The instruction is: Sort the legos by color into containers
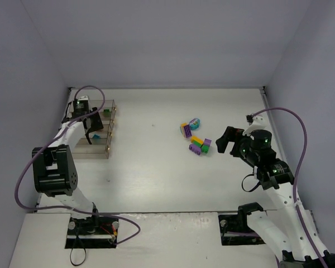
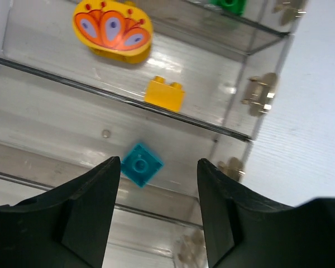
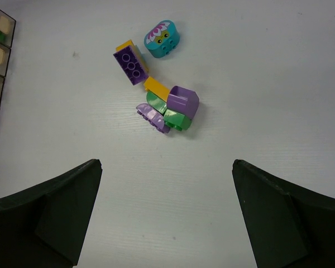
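The clear containers (image 1: 107, 146) stand at the table's left, and my left gripper (image 1: 92, 129) hovers over them. In the left wrist view that gripper (image 2: 159, 162) is open and holds nothing. Below it a teal brick (image 2: 141, 164) lies loose in one compartment. The compartment beyond holds a yellow brick (image 2: 164, 94) and a rounded yellow-orange piece (image 2: 112, 29); a green brick (image 2: 230, 4) sits further on. The other legos (image 1: 195, 138) lie clustered mid-table: a rounded teal piece (image 3: 162, 38), a purple brick (image 3: 129, 66), yellow, green and lilac ones. My right gripper (image 3: 166, 162) is open, short of them.
Metal clasps (image 2: 259, 94) line the box's right side. Grey walls (image 1: 28, 67) close in the table on three sides. A purple cable (image 1: 290, 114) loops over the right arm, another over the left.
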